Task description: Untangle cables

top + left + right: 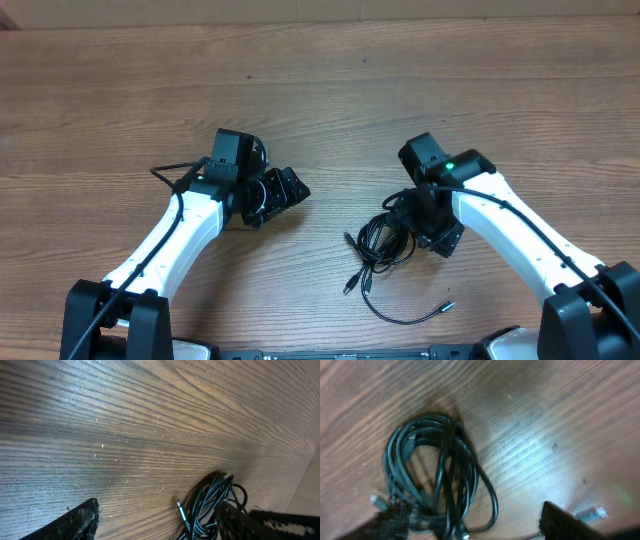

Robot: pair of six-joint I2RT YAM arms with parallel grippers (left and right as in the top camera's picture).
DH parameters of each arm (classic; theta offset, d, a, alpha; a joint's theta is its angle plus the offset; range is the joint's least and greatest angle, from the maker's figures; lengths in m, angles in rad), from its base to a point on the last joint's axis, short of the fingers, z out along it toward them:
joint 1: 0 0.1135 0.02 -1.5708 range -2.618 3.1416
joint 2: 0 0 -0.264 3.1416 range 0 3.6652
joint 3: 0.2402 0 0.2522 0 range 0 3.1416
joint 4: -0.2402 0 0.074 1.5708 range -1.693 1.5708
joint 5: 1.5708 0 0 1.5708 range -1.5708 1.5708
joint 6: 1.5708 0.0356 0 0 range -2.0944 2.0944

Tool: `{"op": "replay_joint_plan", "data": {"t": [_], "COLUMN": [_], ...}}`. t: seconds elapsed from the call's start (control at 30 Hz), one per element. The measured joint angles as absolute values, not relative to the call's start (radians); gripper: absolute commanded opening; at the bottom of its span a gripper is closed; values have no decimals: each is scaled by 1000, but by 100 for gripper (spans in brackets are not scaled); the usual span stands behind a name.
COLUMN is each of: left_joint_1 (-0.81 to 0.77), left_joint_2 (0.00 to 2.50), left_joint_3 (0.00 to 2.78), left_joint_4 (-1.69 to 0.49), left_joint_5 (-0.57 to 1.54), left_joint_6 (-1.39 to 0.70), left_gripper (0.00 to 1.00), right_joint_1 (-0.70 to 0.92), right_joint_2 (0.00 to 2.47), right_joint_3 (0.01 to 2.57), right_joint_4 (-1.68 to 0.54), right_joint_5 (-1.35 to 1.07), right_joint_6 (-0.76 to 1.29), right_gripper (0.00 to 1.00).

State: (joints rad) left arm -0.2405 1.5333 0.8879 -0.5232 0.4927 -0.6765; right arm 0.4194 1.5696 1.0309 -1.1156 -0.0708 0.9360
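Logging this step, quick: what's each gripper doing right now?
Left gripper: open, holding nothing.
Right gripper: open, spread wide above the tangled cables, not clamped on them.

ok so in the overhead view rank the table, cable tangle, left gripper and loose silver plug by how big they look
1. table, largest
2. cable tangle and left gripper: about alike, and the gripper may sit nearer the camera, so not ranked
3. loose silver plug, smallest by far
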Motion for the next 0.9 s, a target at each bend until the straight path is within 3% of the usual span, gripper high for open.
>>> {"op": "replay_joint_plan", "data": {"t": [0.1,0.17,0.27,0.33,0.43,0.63,0.9], "left_joint_1": [-241,-241,-241,-241,-241,-241,-241], "left_joint_2": [1533,1533,1533,1533,1533,1533,1533], "left_joint_3": [888,888,888,888,888,888,888], "left_joint_4": [-527,-527,-528,-527,-529,-527,-545], "left_joint_5": [498,498,498,499,506,597,681], "left_joint_6": [-677,-677,-676,-672,-669,-579,-486], "left_gripper": [74,73,63,66,78,81,56], "right_joint_1": [419,419,419,419,419,419,419], "right_joint_2": [1570,1569,1569,1569,1569,1569,1568], "right_joint_3": [945,880,820,797,789,785,785], "right_joint_4": [-1004,-915,-822,-776,-673,-276,-199], "right_joint_5": [-93,-120,-166,-200,-273,-542,-708], "right_joint_6": [950,953,965,960,916,808,807], "right_gripper": [56,36,16,4,4,4,4]}}
